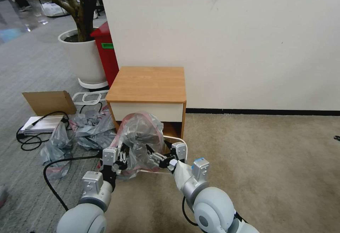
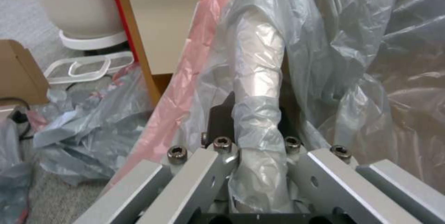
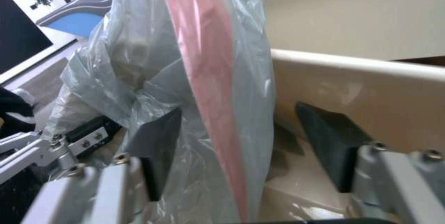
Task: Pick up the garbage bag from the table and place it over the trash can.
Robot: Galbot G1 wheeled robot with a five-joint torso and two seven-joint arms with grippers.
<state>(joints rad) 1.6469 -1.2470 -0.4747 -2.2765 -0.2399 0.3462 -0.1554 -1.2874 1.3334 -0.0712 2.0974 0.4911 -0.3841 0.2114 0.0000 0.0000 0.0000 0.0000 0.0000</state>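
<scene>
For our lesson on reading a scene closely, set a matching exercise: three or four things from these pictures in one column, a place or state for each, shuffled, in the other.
Things:
1. garbage bag
2. table
3. right gripper
4. cardboard piece

Places or states:
A. open, one finger either side of the bag's rim
B. against the wall, top bare
C. lying on the floor at the robot's left
D. bunched up over the trash can

Pairs: 1-D, 2-B, 3-A, 4-C

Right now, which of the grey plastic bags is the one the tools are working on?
The garbage bag with the pink-red band, billowed up over the trash can between the left tool and right tool; the duller bags lie heaped on the floor.
</scene>
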